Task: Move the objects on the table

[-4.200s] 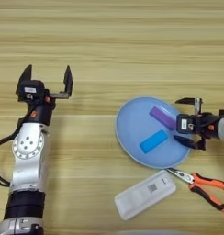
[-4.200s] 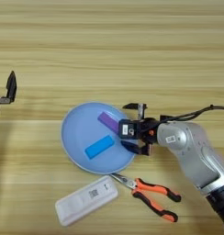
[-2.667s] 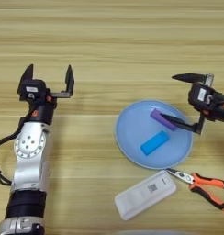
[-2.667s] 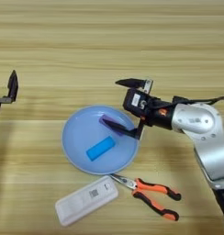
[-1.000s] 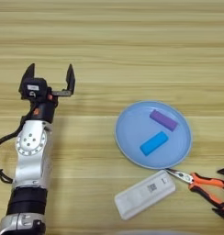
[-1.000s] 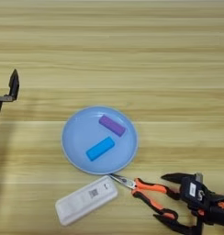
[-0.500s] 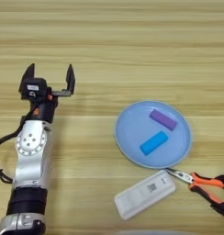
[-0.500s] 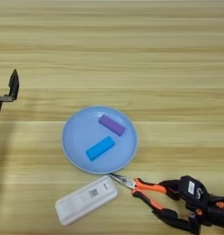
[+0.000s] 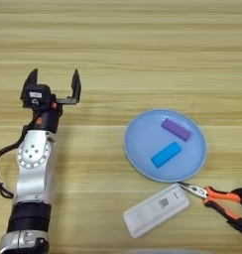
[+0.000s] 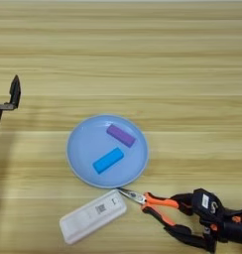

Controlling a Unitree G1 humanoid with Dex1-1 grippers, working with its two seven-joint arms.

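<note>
The orange-and-black-handled pliers [image 10: 158, 202] lie on the table [image 10: 143, 59] just below and right of the plate, nose pointing left. My right gripper [image 10: 186, 219] is at the bottom right, partly closed on the pliers, one black finger on each side of the handle ends. A flat white device [image 10: 93, 216] with a small square label lies left of the pliers. My left gripper [image 9: 54, 75] stands open and empty at the far left, well away from both.
A round light-blue plate [image 10: 78, 149] sits mid-table holding a purple block [image 10: 121, 135] and a blue block [image 10: 108, 160]. The pliers' tip nearly meets the plate's lower rim and the device's right end.
My right gripper left the purple block on the plate, rose, then swung down to the bottom right and edged left onto the pliers' handles. The left arm has not moved.
</note>
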